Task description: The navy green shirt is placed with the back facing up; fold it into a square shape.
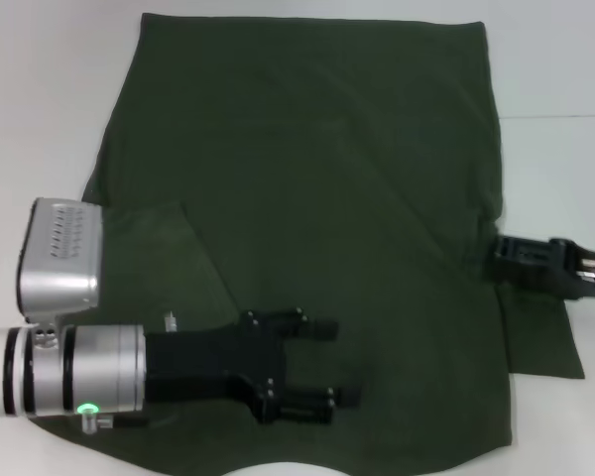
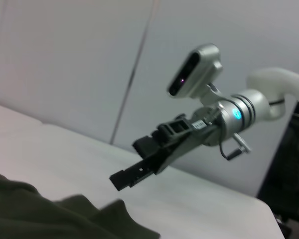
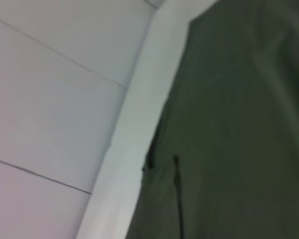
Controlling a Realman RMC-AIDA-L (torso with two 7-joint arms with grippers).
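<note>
Two grippers: left gripper over the near middle of the cloth, pincer spread wide and holding nothing; right gripper at the garment's right edge, just above the sleeve, open.
Task's thing: large dark olive-green soft fabric shirt, spread plain side up across the white table, hem at the far end, collar end toward the robot.
Left sleeve: seemingly turned in already onto the body panel, its edge running diagonally.
Right sleeve: flat and sticking out past the side seam.
Step in hand: probably the inward fold of the right sleeve, to match the left.
Doing it well: pinch only the sleeve layer near its outer edge, lift just enough to free it from the table, carry it straight across, lay it down parallel to the side seam, then release; avoid dragging the body panel or bunching the armpit.
Left arm's part: best kept off the landing zone, or pressed lightly on the cloth as an anchor.
Head view only: whole outline, both sleeves, both arms at once.
Left wrist view only: right gripper from the side, raised a little above the tabletop beyond a rumpled fold.
Right wrist view only: close look at the shirt's edge against the table, with a short seam or fold line.
</note>
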